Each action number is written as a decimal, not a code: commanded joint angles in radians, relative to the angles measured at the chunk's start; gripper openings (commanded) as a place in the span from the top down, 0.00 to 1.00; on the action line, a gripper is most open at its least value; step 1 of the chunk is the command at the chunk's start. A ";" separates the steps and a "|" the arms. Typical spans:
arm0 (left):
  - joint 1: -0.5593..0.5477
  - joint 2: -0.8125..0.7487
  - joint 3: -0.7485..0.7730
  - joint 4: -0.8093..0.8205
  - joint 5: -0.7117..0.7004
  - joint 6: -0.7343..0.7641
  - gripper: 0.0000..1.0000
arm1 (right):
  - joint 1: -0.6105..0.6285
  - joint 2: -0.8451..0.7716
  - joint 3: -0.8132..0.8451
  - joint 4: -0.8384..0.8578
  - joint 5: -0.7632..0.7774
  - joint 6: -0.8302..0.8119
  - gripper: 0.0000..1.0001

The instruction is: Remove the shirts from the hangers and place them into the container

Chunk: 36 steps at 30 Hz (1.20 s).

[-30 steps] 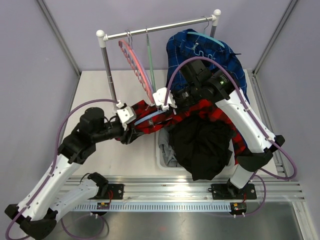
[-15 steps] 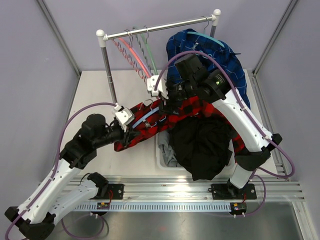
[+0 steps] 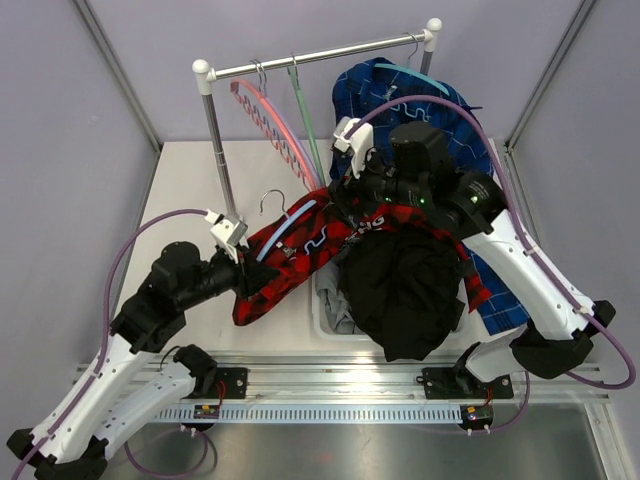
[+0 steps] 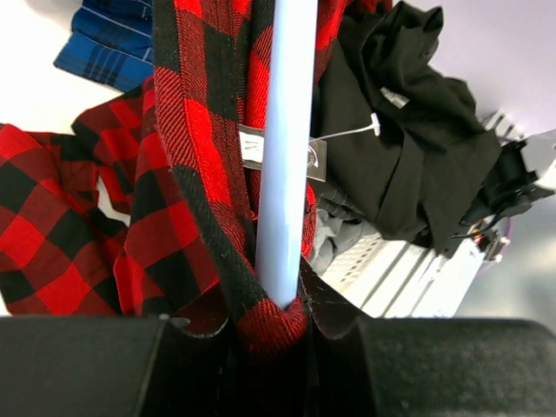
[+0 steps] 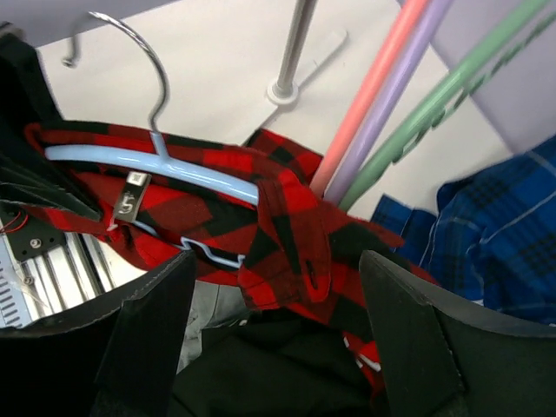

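Left gripper (image 4: 276,317) pinches plaid shirt (image 4: 200,174) and blue hanger (image 4: 287,130) together beside the basket (image 3: 320,318); right gripper (image 5: 276,261) open — hanger could tumble in.

**Right claw (image 5: 276,287) closes in on red plaid shirt (image 3: 300,245)**
Left claw (image 4: 276,317) has clamped shirt and blue hanger (image 3: 285,222), drawing both toward seven o'clock.

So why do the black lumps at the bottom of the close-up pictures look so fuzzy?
Right wrist view: the right gripper sits too near the lens, so it blurs, while the red plaid shirt behind is sharp. Left wrist view: the left gripper is a dark, detail-less mass, and the light blue hanger glares almost white. Top view: evenly lit, sharp.
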 commanded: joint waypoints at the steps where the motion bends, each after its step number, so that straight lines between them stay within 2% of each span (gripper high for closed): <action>1: 0.003 -0.017 0.047 0.118 -0.007 -0.078 1.00 | -0.004 0.014 -0.060 0.065 0.085 0.122 0.18; 8: 0.003 -0.021 0.064 0.118 0.011 -0.078 1.00 | -0.004 0.050 -0.085 0.093 0.103 0.108 0.20; 11: 0.003 -0.031 0.090 0.095 0.005 -0.064 1.00 | -0.005 0.070 -0.079 0.087 0.097 0.104 0.26; 13: 0.003 -0.037 0.110 0.077 -0.006 -0.050 1.00 | -0.004 0.078 -0.053 0.076 0.054 0.105 0.54; 14: 0.003 -0.038 0.118 0.070 -0.009 -0.044 1.00 | -0.005 0.087 -0.039 0.055 0.033 0.105 0.72; 16: 0.003 -0.032 0.141 0.046 -0.021 -0.019 1.00 | -0.004 0.093 0.011 0.033 -0.033 0.104 1.00; 19: 0.003 -0.016 0.175 0.011 -0.036 0.026 1.00 | -0.004 0.098 0.097 -0.007 -0.105 0.088 1.00; 26: 0.003 0.069 0.254 -0.059 -0.055 0.131 1.00 | -0.004 0.110 0.340 0.001 -0.145 0.072 1.00; 31: 0.003 0.132 0.290 -0.054 -0.037 0.151 1.00 | -0.004 0.184 0.490 0.002 -0.318 0.162 1.00; 36: 0.003 0.176 0.305 -0.026 -0.058 0.143 1.00 | 0.019 0.261 0.544 0.025 -0.472 0.251 1.00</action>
